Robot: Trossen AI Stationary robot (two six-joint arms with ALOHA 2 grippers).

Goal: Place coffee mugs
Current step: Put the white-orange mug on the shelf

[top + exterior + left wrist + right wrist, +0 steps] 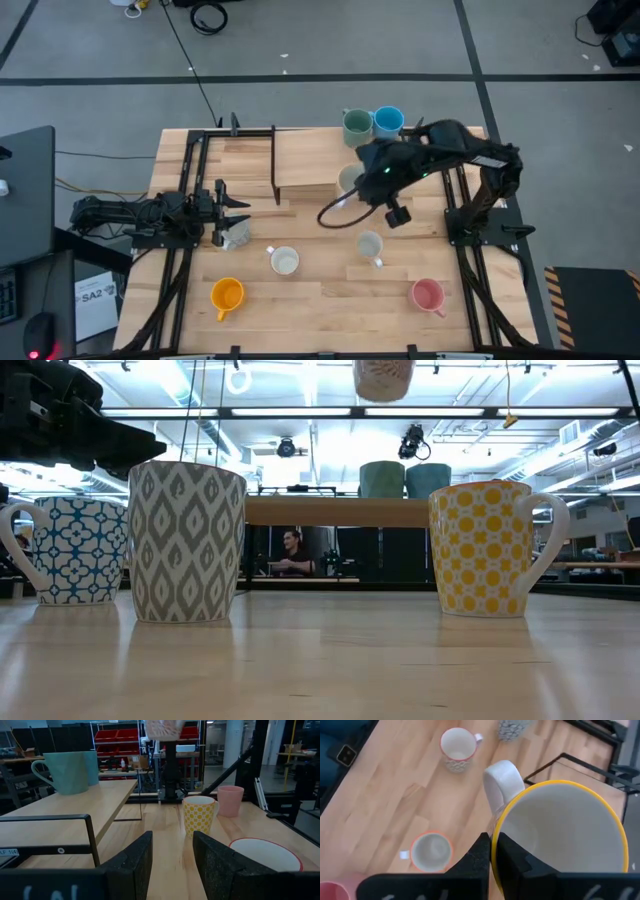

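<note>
Wooden counter (300,300) below me, with mugs scattered across it and a green mug (356,126) and blue mug (388,121) on the raised shelf (300,155) at the far side. My right hand (492,851) is clenched on the rim of a yellow-rimmed mug (560,827), held up in the air near that shelf. Left hand (172,852) rests released at the counter's left, beside a blue-patterned mug (236,233).

8 mugs (284,261) total: 2 on shelf (305,155) past right hand (491,851), 1 yellow-rimmed mug (560,835) in it, 1 blue-patterned mug (236,233) beside left hand (172,855), 4 loose on counter (330,300).
</note>
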